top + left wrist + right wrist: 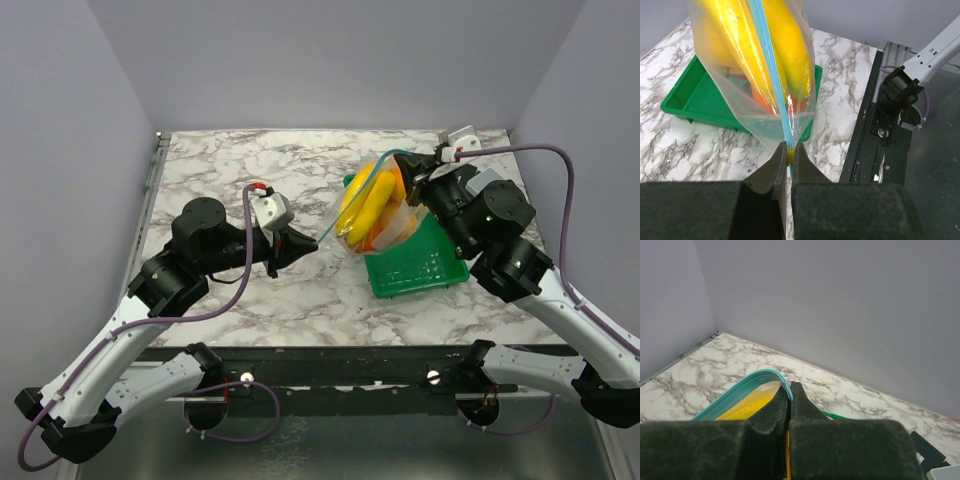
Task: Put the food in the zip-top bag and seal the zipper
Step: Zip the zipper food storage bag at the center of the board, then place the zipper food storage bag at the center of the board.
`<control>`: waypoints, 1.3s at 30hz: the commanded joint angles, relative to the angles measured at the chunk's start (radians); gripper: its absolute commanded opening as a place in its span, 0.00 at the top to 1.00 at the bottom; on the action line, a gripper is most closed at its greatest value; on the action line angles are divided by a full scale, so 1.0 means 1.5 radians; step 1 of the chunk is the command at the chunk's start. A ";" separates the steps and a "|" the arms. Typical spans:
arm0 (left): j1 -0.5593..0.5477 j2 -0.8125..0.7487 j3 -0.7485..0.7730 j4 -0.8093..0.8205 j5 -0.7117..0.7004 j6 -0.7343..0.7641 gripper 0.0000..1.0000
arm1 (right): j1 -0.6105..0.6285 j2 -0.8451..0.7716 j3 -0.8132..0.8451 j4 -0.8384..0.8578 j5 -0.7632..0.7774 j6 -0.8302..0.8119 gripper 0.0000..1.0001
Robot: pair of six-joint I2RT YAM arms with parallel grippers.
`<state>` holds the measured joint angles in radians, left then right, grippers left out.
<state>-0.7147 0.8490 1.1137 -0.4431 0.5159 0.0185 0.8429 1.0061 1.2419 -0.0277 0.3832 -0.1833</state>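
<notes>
Room: grey walls, white-grey marbled table point(250, 290).
Bag: clear floppy zip-top bag point(400, 230) hangs over green plastic tray point(420, 268), yellow-orange plastic fruits point(368, 205) inside.
Left hand point(788, 156): pinched tight on light blue zipper strip point(771, 75).
Right hand point(790, 392): pinching its far end.
Risk: fruit weight could pull the strip free and drop the bag.
Writing: none readable.

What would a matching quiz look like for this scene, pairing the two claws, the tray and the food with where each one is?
1 left claw
2 right claw
3 green tray
4 food

A inside the zip-top bag
B on the marble table
C shut on the near end of the zipper
D shut on the far end of the zipper

Pairs: 1-C, 2-D, 3-B, 4-A
</notes>
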 commanded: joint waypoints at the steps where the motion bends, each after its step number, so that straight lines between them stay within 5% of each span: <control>1: -0.002 -0.012 -0.020 -0.085 -0.006 -0.010 1.00 | -0.013 -0.011 0.013 0.110 0.102 -0.010 1.00; 6: -0.002 0.002 -0.013 -0.085 -0.011 -0.010 0.98 | -0.013 -0.008 0.015 0.098 0.079 0.003 0.99; 19: -0.002 0.026 0.009 -0.067 -0.129 -0.010 0.57 | -0.013 -0.009 0.018 0.027 -0.027 -0.003 0.99; 39: -0.001 0.071 0.112 -0.031 -0.118 -0.026 0.41 | -0.013 0.018 0.011 -0.097 -0.187 0.031 0.99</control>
<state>-0.7151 0.9520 1.2442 -0.5159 0.3180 -0.0185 0.8253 1.0328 1.2419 -0.1837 0.1944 -0.1589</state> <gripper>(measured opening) 0.584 0.009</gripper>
